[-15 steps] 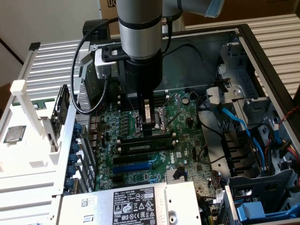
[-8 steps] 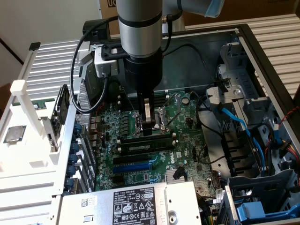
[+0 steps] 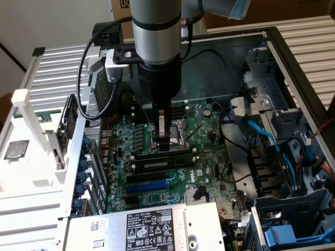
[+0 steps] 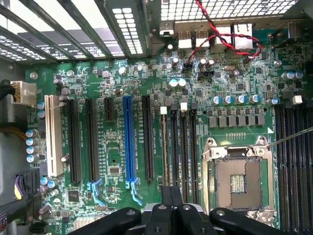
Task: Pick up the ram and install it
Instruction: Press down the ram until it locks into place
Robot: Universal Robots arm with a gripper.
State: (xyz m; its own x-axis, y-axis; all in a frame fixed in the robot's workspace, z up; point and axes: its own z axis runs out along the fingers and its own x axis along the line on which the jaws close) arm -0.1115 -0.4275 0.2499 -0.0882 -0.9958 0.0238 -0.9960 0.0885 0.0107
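The ram [image 3: 163, 162] stands on edge in a memory slot of the green motherboard [image 3: 209, 157], in the slot closest to the black and blue expansion slots. In the wrist view the ram [image 4: 164, 147] appears as a thin strip beside the black memory slots [image 4: 184, 147]. My gripper [image 3: 165, 146] hangs straight down inside the open computer case, shut, its tips just over the memory slots. In the wrist view the gripper [image 4: 172, 208] has its fingers pressed together directly above the ram and the neighbouring slot. Nothing shows between the fingers. I cannot tell whether the tips touch the ram.
The open processor socket [image 4: 239, 181] lies right beside the slots. A silver processor chip [image 3: 15, 149] rests on the white fixture at the exterior view's left. The power supply [image 3: 152, 227] bounds the near side; blue cables [image 3: 264, 138] and drive cages crowd the exterior view's right.
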